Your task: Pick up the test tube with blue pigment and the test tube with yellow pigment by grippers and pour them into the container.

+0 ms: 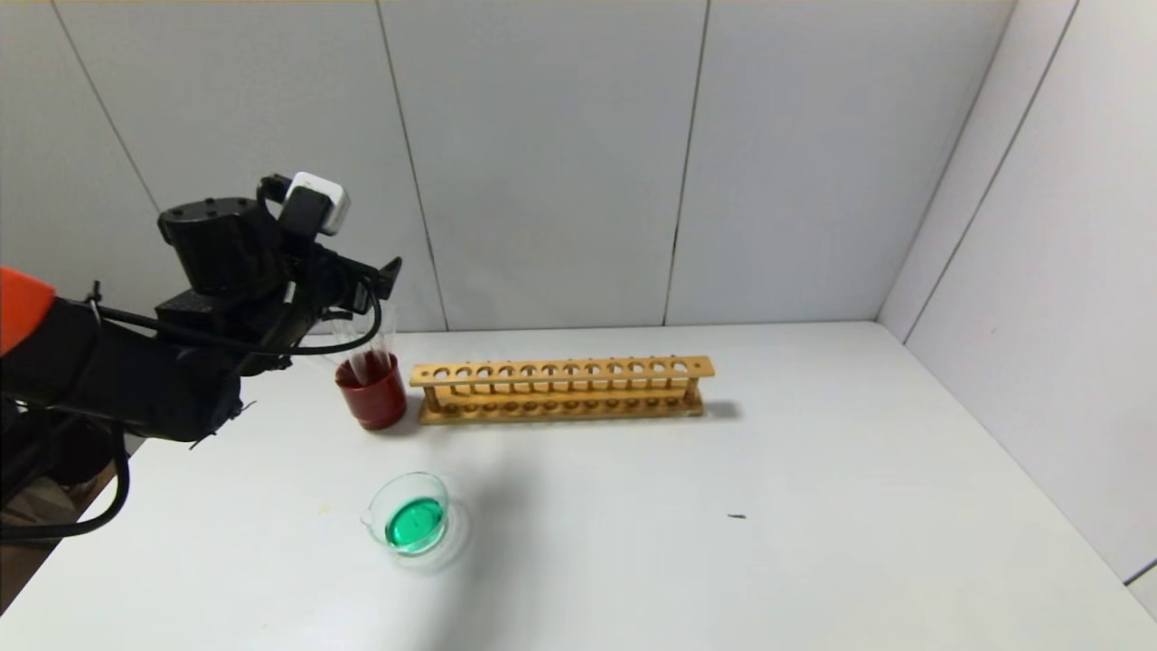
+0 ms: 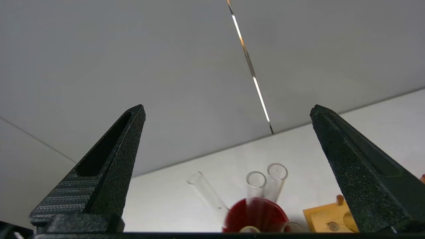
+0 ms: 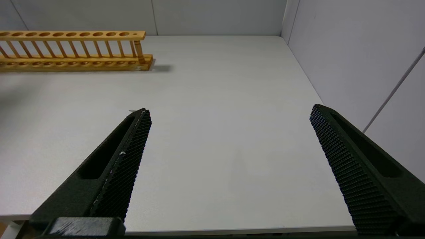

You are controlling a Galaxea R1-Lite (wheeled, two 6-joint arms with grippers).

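Note:
The container (image 1: 407,484), a low clear glass dish, stands at the front left of the table and holds green liquid. No tube with blue or yellow liquid shows. A dark red cup (image 1: 372,393) behind it holds several colourless clear tubes (image 1: 380,339) that lean out of it; they also show in the left wrist view (image 2: 257,186). My left gripper (image 1: 384,276) hangs above and just left of the cup, open and empty (image 2: 228,109). My right gripper (image 3: 229,109) is open and empty, raised at the table's front right edge, outside the head view.
A long wooden tube rack (image 1: 560,387) with empty holes stands right of the red cup (image 2: 255,215), and shows in the right wrist view (image 3: 73,49). Grey walls close the back and right. A small dark speck (image 1: 738,516) lies on the table.

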